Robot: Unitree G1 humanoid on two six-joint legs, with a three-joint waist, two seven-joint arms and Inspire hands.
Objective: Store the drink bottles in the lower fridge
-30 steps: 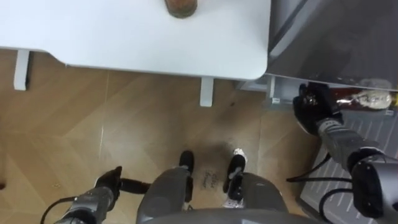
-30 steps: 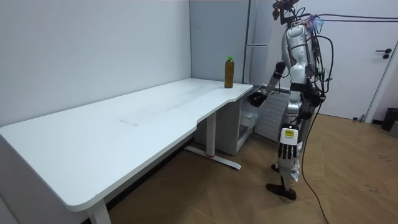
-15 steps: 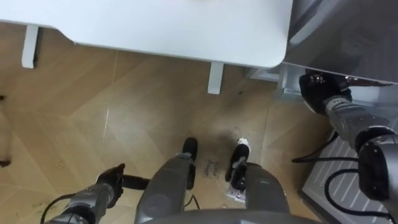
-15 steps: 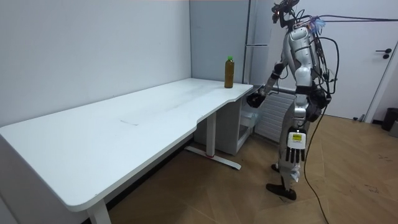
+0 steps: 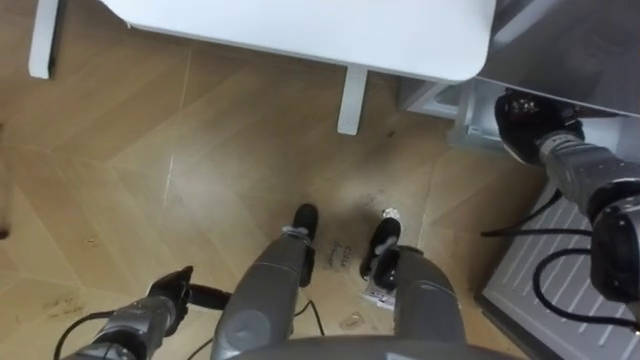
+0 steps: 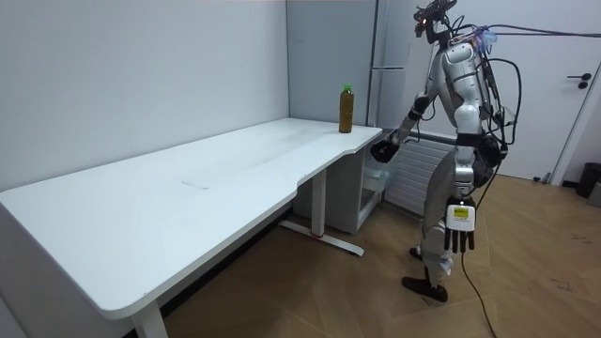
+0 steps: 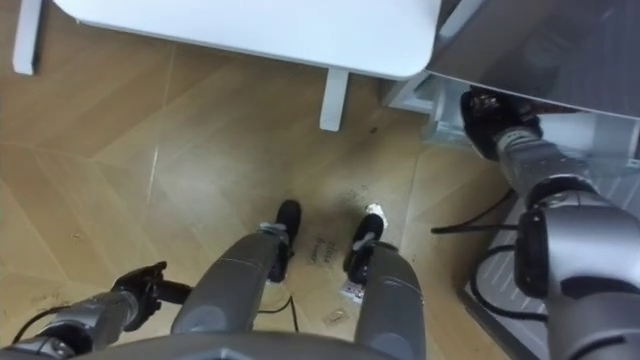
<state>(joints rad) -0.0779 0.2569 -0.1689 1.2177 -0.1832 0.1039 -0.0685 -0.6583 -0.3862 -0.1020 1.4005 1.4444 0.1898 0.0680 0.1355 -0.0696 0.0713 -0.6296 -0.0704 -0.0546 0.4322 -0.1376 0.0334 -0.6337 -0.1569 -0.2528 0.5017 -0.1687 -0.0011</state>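
so the robot stood at the far end of the bench (image 6: 188, 188), right arm stretched into the lower fridge (image 6: 376, 192). A second earlier a dark drink with a label lay right at the right hand (image 5: 525, 108) inside that compartment. By this moment the head camera had swung, the bench edge had slid up the eye views, and the hand sat at the mouth of the compartment under the bench corner. Honestly couldn't tell if its clenched fingers were still round anything, it was just a dark lump against the fridge wall. In the room view the torso had leaned further forward and the left hand (image 6: 457, 237) had swung back to hang beside the leg, fingers relaxed and holding nothing. Best guess: the first drink had gone in and the arm was about to come out. The green-capped bottle (image 6: 346, 109) stood upright on the bench corner nearest the fridge, untouched, so that one was left to fetch
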